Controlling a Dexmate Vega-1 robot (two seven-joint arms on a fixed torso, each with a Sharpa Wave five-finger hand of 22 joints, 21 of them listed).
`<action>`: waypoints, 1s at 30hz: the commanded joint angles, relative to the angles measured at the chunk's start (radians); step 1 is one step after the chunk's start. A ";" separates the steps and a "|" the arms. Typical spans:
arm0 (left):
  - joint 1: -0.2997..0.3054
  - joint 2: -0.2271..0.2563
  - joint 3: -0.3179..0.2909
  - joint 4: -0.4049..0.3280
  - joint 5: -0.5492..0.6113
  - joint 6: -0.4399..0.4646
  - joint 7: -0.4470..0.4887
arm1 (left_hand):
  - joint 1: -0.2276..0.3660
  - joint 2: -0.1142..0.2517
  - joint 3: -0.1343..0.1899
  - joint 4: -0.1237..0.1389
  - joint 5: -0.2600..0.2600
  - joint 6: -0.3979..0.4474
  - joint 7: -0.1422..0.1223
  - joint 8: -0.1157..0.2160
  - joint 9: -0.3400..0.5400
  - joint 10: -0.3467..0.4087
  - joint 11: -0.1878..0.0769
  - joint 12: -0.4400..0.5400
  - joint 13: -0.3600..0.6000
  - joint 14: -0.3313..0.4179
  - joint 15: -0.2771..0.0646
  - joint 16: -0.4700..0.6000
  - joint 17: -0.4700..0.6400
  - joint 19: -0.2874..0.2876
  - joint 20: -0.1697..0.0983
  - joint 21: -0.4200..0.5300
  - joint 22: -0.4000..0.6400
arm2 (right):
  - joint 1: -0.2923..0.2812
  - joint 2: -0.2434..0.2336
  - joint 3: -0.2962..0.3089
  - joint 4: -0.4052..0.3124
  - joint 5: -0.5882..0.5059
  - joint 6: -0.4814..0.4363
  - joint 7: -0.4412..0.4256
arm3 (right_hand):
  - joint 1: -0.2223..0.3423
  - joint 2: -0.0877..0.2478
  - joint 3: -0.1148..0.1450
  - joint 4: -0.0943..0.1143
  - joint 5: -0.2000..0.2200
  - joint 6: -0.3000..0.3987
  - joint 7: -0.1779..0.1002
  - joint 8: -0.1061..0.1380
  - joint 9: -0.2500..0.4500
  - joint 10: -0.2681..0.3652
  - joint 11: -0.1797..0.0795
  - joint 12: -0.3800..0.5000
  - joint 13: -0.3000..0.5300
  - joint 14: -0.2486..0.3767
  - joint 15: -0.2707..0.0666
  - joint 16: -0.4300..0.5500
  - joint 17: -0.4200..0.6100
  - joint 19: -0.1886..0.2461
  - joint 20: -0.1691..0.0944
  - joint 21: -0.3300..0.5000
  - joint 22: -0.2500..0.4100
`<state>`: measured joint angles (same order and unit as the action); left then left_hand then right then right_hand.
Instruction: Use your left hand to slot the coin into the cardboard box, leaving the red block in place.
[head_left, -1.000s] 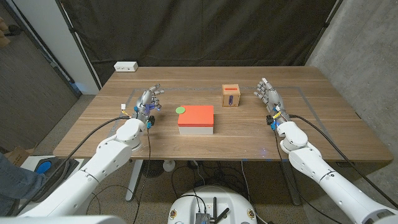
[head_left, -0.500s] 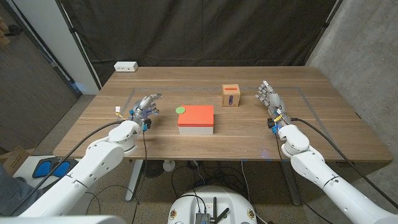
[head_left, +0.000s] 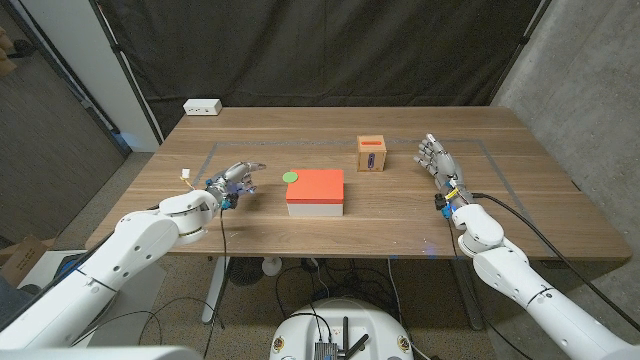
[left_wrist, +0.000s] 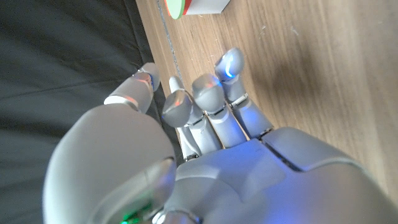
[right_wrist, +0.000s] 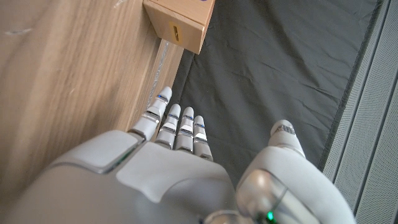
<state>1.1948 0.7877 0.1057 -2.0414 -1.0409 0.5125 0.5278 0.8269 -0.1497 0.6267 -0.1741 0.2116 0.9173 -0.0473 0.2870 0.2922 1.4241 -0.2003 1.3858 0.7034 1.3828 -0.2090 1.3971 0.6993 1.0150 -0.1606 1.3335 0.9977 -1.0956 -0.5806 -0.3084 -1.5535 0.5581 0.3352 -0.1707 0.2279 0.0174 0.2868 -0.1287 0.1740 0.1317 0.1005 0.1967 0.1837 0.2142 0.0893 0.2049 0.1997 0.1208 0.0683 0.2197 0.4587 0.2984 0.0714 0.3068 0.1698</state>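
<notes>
1. Head view: a wooden table (head_left: 300, 235) with plank grain stands before a black curtain (head_left: 330, 50); a grey wall runs along the right side, and a small white box (head_left: 202, 106) sits at the table's far left corner.
2. Head view puts the left hand (head_left: 236, 177) on the left part of the table, fingers together and reaching right toward the middle; it holds nothing.
3. Left wrist view has the left hand's fingers (left_wrist: 205, 99) close together above bare wood, with nothing between them.
4. Head view shows the right hand (head_left: 437, 157) on the right side, fingers extended and pointing to the far side, holding nothing, just right of the cardboard box (head_left: 372, 153).
5. Right wrist view shows the box's slotted face beyond the straight fingers (right_wrist: 177, 124).
6. The coin (head_left: 291, 177), a flat green disc, lies on top of the red block (head_left: 316, 185) at its far left corner.
7. The red block has an orange-red top over white sides and sits mid-table, near and left of the cardboard box, which is a small brown cube with a red slot-shaped mark on top.
</notes>
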 joint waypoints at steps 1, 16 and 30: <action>0.002 0.065 -0.071 -0.091 -0.199 0.181 0.196 | 0.010 0.012 -0.027 0.007 0.001 0.016 -0.004 0.027 0.035 0.003 -0.002 0.019 -0.024 0.017 -0.001 0.022 -0.004 -0.020 -0.051 0.026 0.021 | -0.008 -0.032 0.030 0.032 0.059 -0.002 0.063 | 0.005 0.009 0.001 -0.008 0.004 0.010 -0.001 0.007 0.003 0.014 0.000 0.009 0.003 0.010 -0.003 0.007 0.002 0.009 0.000 -0.004 0.004; -0.128 0.139 -0.011 -0.039 -0.378 0.286 0.207 | -0.034 0.039 -0.054 0.018 0.004 0.009 0.010 0.055 0.085 -0.006 -0.008 0.071 -0.038 0.006 0.000 0.039 -0.014 -0.034 -0.049 0.041 0.024 | 0.013 -0.071 0.047 0.091 0.097 -0.007 0.147 | 0.006 0.010 0.001 -0.010 0.004 0.001 -0.004 0.002 0.003 0.019 0.001 0.009 0.003 0.014 -0.003 0.008 -0.002 0.016 0.002 -0.009 0.004; -0.279 0.179 0.119 0.025 -0.462 0.351 0.198 | -0.079 0.039 -0.072 0.021 -0.002 0.000 0.028 0.047 0.080 -0.010 -0.010 0.092 -0.043 -0.002 -0.001 0.040 -0.028 -0.033 -0.048 0.026 -0.020 | 0.037 -0.086 0.049 0.144 0.120 -0.001 0.210 | 0.007 0.011 0.002 -0.012 0.004 0.000 -0.005 0.002 0.004 0.022 0.003 0.009 0.004 0.016 -0.002 0.008 -0.004 0.018 0.002 -0.014 0.004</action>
<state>1.0379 0.9331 0.1266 -2.0645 -1.4288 0.8012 0.7315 0.7631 -0.1110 0.5609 -0.1558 0.2115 0.9187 -0.0273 0.3387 0.3708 1.4151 -0.2086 1.4696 0.6539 1.3823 -0.2126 1.4317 0.6715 0.9809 -0.1481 1.3635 0.9802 -1.0750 -0.6536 -0.2646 -1.4495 0.6571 0.3282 -0.0105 0.2319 0.0215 0.2870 -0.1370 0.1739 0.1317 0.1005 0.1966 0.1836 0.2281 0.0921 0.2110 0.2000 0.1274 0.0640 0.2197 0.4542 0.3092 0.0714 0.2957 0.1698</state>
